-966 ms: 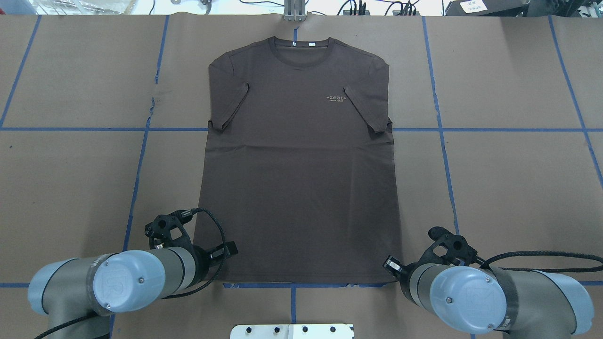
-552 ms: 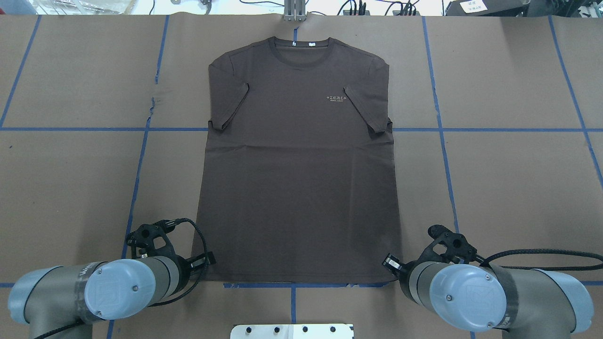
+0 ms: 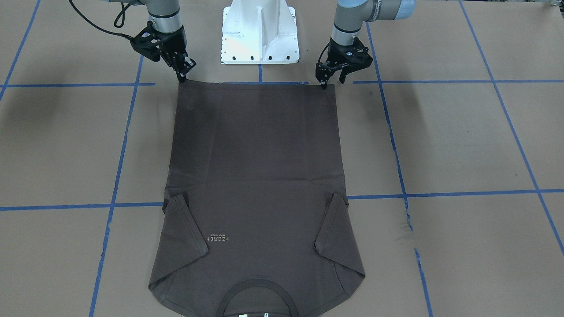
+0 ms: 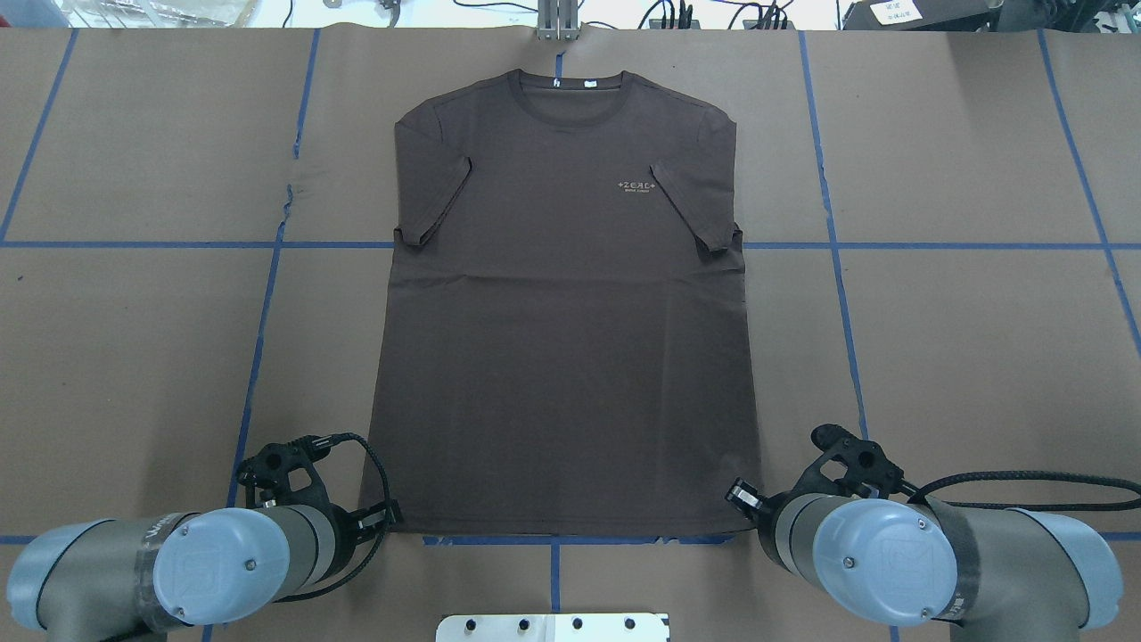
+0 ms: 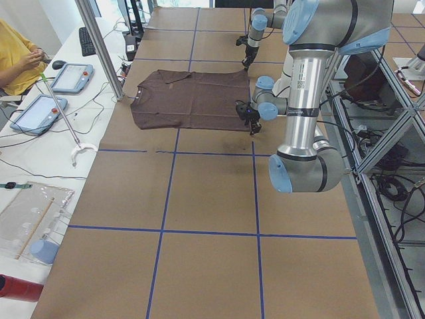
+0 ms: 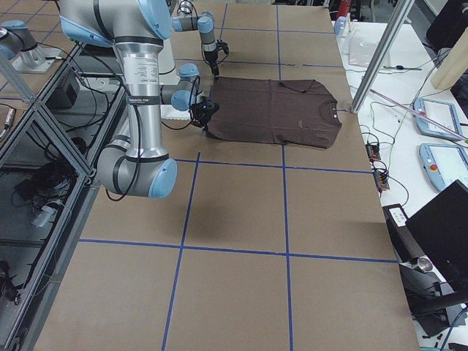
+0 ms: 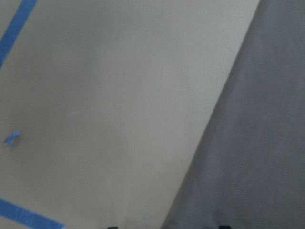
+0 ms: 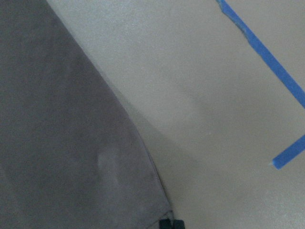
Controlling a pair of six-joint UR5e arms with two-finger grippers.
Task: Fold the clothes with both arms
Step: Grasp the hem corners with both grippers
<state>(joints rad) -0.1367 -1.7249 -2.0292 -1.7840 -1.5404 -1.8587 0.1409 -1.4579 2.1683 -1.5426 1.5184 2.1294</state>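
The dark brown-grey T-shirt [image 4: 562,357] lies flat, front up, collar at the far edge, both sleeves folded in over the chest. It also shows in the front-facing view [image 3: 255,145]. My left gripper [image 3: 332,82] is open, low over the near hem's left corner; in the left wrist view the shirt's edge [image 7: 257,143] runs between the spread fingertips. My right gripper [image 3: 182,78] is shut on the hem's other near corner; in the right wrist view the cloth [image 8: 62,133] ends at the closed fingertips. In the overhead view the left gripper [image 4: 389,514] and right gripper [image 4: 735,495] flank the hem.
Brown paper with a grid of blue tape lines [image 4: 553,244] covers the table. The white pedestal base [image 3: 260,35] stands just behind the hem. A metal post [image 4: 557,20] stands at the far edge by the collar. An operator in yellow [image 5: 16,56] sits beyond that edge.
My left gripper has moved left and back towards the robot, off the shirt's body to the hem's left corner. The right arm has barely moved. The shirt lies as before.
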